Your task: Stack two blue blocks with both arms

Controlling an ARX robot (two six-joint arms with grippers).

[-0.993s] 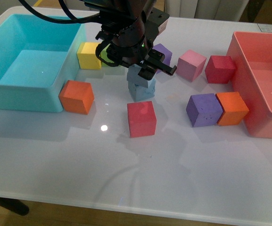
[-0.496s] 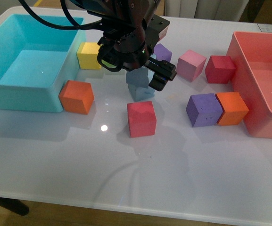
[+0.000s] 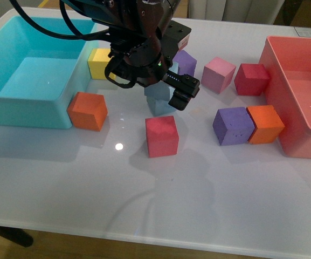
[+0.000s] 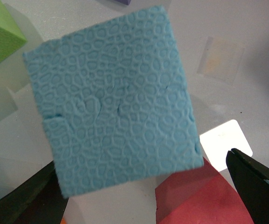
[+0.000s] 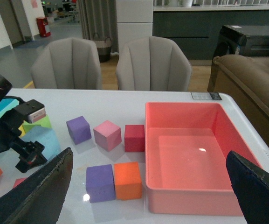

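Two blue blocks stand one on the other mid-table, the upper one (image 3: 156,91) turned a little on the lower one (image 3: 163,108). My left gripper (image 3: 158,83) hangs open just above them, and the arm hides much of the stack. In the left wrist view the upper block's pitted top face (image 4: 115,102) fills the picture, and the left gripper (image 4: 141,163) has its fingers (image 4: 260,186) spread wider than the block and clear of its sides. My right gripper (image 5: 149,154) is open and empty, high over the table's right side. That view shows a blue block (image 5: 48,140) beside the left arm (image 5: 13,130).
A turquoise bin (image 3: 36,110) stands at the left, a pink bin (image 3: 301,145) at the right. A red cube (image 3: 161,136) lies just in front of the stack. Orange (image 3: 88,111), yellow (image 3: 101,63), purple (image 3: 233,125), orange (image 3: 265,124), pink (image 3: 218,74) and dark red (image 3: 251,79) cubes surround it.
My left gripper has turned above the stack and its right-hand finger has swung lower and nearer. The blue blocks have stayed in place.
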